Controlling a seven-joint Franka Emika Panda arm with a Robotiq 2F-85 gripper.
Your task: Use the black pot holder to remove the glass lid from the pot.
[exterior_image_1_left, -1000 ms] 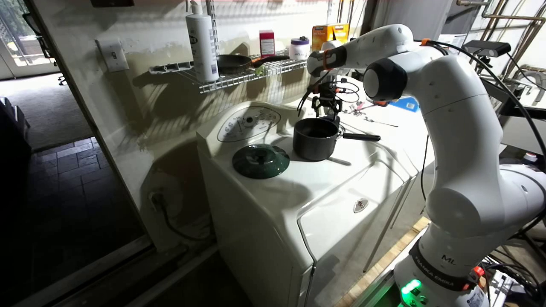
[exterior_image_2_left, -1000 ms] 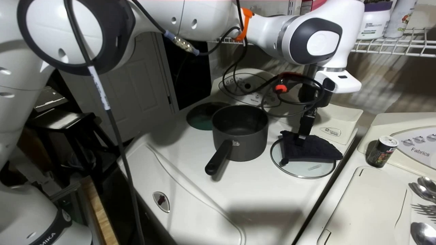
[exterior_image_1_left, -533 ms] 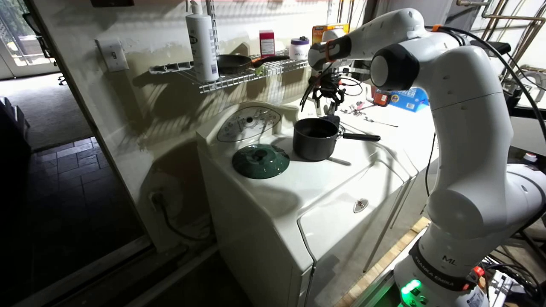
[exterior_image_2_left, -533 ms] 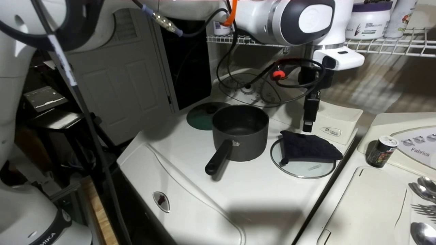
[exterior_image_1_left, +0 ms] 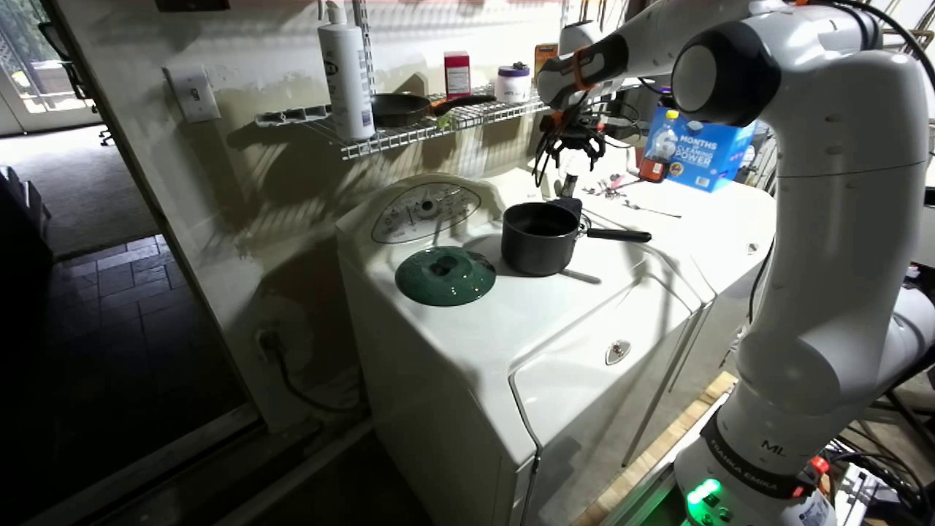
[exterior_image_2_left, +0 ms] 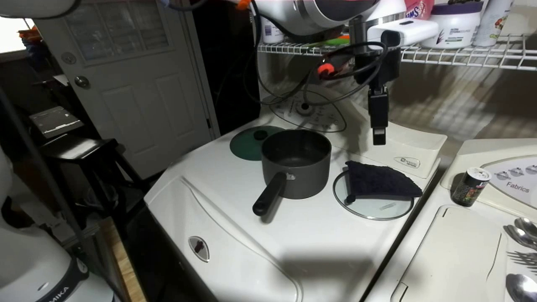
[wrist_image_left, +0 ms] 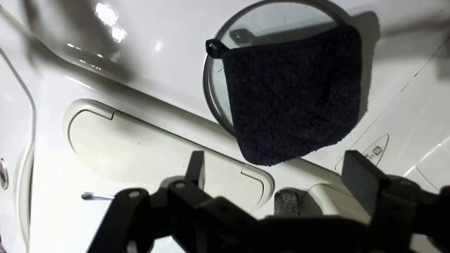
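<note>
the bench [exterior_image_2_left: 226,180] is a glossy white machine top, its control panel [exterior_image_2_left: 321,119] along the back edge and a wire shelf [exterior_image_2_left: 499,52] above; a panelled door [exterior_image_2_left: 142,71] stands in the dimness beyond. the glass lid [exterior_image_2_left: 369,207] lies near the edge bordering a second machine [exterior_image_2_left: 444,268], much of it hidden under the black pot holder [wrist_image_left: 299,98]. a dark shape [wrist_image_left: 242,36] in the bare glass is hard to make out. in an exterior view the arm [exterior_image_2_left: 289,16] is cut off at the top. the pot [exterior_image_1_left: 539,245] stands upright between the side edges, apart from the lid, blocking most of it in an exterior view. a dark green disc [exterior_image_2_left: 247,146] lies toward a back corner. the gripper [wrist_image_left: 275,160] hangs above and clear of the black pot holder, spread wide.
</note>
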